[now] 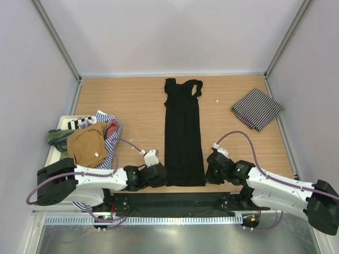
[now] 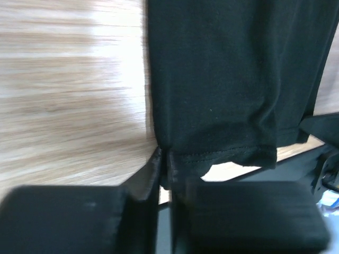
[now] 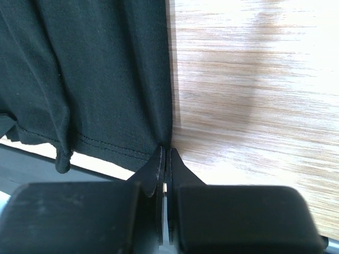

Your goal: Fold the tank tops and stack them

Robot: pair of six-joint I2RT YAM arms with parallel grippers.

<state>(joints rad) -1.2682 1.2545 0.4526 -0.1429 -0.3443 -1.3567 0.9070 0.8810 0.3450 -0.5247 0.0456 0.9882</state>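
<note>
The black tank top (image 1: 183,132) is laid lengthwise from near to far, and its near hem corners are held in the clenched jaws of the left gripper (image 1: 164,177) and the right gripper (image 1: 207,173).

Left pincer (image 2: 163,159), right pincer (image 3: 164,154), both clamped.

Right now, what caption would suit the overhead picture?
Left gripper and right gripper pinch hem corners of the black tank top.

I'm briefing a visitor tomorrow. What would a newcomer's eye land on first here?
The black tank top, stretched lengthwise down the middle of the table, with the left gripper and right gripper each pinched shut on a near hem corner. Then the folded striped top at the far right, and the heap of tops on the white tray at the left.
</note>
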